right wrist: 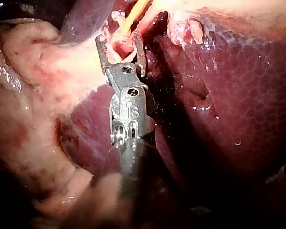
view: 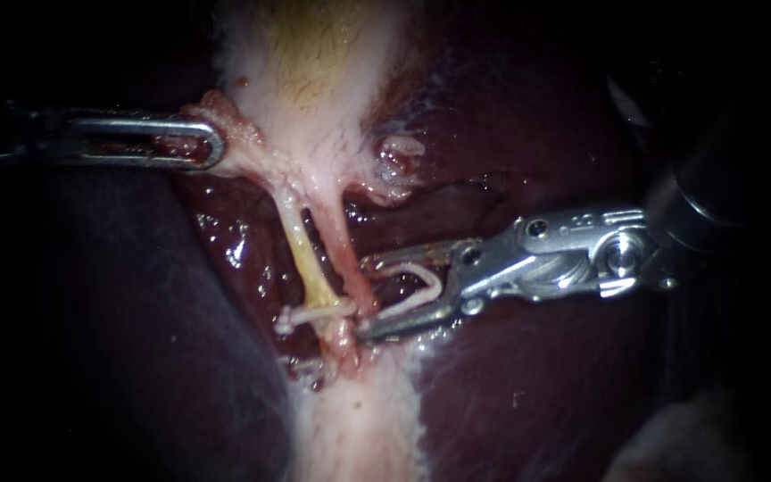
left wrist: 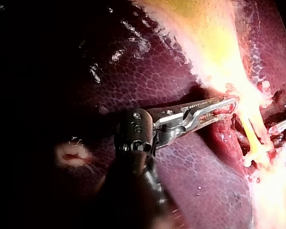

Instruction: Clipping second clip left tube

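My left instrument (view: pixel 211 143): its jaws pinched a pink flap of tissue (view: pixel 225 120) at the bottom of the gallbladder (view: pixel 314 54). They held it out to the side, and the tubes below looked tight and straight.
My right instrument (view: pixel 363 297): its jaws stood wide apart and held the new clip (view: pixel 435 284), a white one, between them. The clip's two legs were open.
Left tube (view: pixel 301 254): this was the thin yellow one. It ran down from the gallbladder, close beside the pink right tube (view: pixel 343 241).
First clip (view: pixel 314 313): it sat shut across the left tube, low down.
Where my open jaws were: their tips were at the right tube, just beside the first clip. In my right wrist camera, some pink tissue lay between the new clip's legs and the yellow tube was ahead of the tips. I could not tell if the left tube was inside yet.
How to do it well, I thought: get one leg on each side of the yellow tube, all the way past it, and keep the pink tube out. Put the new clip near the first clip but not touching it, square across the tube. Squeeze only when both tips showed.
What could go wrong: catching both tubes, or poking the liver (view: pixel 537 393) behind them.
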Action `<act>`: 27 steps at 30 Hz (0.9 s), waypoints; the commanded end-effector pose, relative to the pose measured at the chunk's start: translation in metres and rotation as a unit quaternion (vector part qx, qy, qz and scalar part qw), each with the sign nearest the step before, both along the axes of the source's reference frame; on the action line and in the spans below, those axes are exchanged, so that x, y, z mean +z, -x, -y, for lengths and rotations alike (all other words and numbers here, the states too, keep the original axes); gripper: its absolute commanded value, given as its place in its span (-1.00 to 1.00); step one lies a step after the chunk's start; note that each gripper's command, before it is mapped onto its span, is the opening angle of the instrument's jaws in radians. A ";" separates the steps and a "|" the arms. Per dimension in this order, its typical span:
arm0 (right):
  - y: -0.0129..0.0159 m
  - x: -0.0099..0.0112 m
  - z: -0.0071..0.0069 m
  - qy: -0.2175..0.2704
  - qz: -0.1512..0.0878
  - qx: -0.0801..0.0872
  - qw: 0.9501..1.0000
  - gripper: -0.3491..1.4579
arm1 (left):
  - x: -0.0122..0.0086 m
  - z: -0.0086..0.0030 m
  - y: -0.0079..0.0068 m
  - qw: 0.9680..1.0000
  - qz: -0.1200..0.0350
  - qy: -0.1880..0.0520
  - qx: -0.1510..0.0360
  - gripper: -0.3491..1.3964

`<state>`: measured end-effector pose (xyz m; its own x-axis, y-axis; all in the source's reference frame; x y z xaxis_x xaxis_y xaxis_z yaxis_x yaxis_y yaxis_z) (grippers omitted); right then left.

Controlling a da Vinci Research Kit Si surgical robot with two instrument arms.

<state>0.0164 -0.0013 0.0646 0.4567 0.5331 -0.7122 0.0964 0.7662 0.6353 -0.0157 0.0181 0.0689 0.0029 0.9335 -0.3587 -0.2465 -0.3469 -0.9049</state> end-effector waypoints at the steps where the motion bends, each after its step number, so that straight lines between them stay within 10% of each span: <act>1: -0.0001 -0.0001 0.0001 -0.001 -0.002 0.001 1.000 -0.07 | 0.0000 0.0000 0.0000 1.000 0.000 0.000 0.000 -1.00; 27: -0.0027 0.0016 0.0007 0.004 -0.003 0.012 1.000 -0.07 | 0.0001 0.0000 0.0000 1.000 0.000 0.000 0.000 -1.00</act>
<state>0.0192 -0.0020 0.0665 0.4397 0.5370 -0.7199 0.0820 0.7742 0.6276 -0.0157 0.0182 0.0691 0.0027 0.9334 -0.3589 -0.2461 -0.3473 -0.9049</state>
